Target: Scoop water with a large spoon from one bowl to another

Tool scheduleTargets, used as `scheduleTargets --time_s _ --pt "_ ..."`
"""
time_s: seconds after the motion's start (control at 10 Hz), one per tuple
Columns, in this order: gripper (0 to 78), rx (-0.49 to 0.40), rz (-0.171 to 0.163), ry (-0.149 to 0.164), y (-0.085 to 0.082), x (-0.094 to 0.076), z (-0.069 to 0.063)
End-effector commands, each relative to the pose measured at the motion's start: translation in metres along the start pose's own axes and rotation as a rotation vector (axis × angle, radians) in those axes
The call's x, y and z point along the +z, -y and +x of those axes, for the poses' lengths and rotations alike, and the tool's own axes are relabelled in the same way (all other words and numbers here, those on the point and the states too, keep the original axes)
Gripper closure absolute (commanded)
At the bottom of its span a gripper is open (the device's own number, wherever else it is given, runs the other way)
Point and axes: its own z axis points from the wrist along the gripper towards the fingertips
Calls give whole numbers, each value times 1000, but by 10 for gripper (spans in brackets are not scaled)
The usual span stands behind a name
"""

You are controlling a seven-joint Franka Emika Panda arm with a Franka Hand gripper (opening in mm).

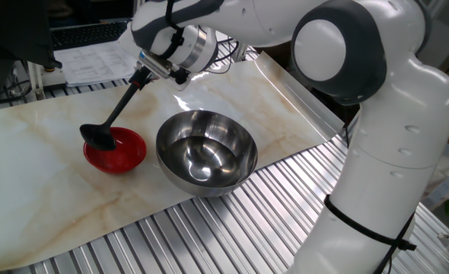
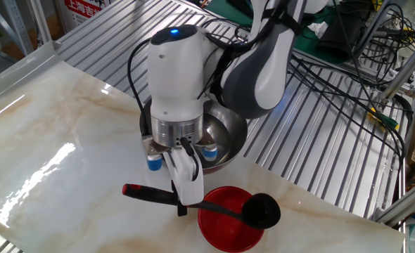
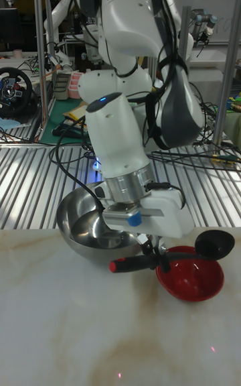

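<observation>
The black large spoon's cup [image 1: 97, 135] hangs over the far-left rim of the small red bowl [image 1: 119, 151]. Its handle slants up to my gripper [image 1: 143, 73], which is shut on it near the red-tipped end [image 2: 130, 190]. In the other fixed view the cup [image 2: 262, 209] is above the red bowl's [image 2: 225, 230] right rim, with the gripper [image 2: 179, 204] to its left. The tall view shows the cup [image 3: 214, 244] just above the red bowl [image 3: 191, 280]. The large steel bowl [image 1: 207, 152] stands right beside the red one. Water shows only as glints inside it.
Both bowls sit on a white marbled sheet [image 1: 42, 175] laid over a ribbed metal table [image 1: 232, 228]. The sheet curls up along its far right edge [image 1: 300, 91]. Cables [image 2: 348, 63] and clutter lie beyond the table, and my arm's bulky body [image 1: 392, 152] stands at the right.
</observation>
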Motion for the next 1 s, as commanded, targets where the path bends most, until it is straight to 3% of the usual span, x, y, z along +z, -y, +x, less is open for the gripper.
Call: scheduleTargets --time_s 0.1,1.0 --pt "763 -8 -20 -21 -2 -2 -2" --pt "763 -14 -68 -62 1 2 -6"
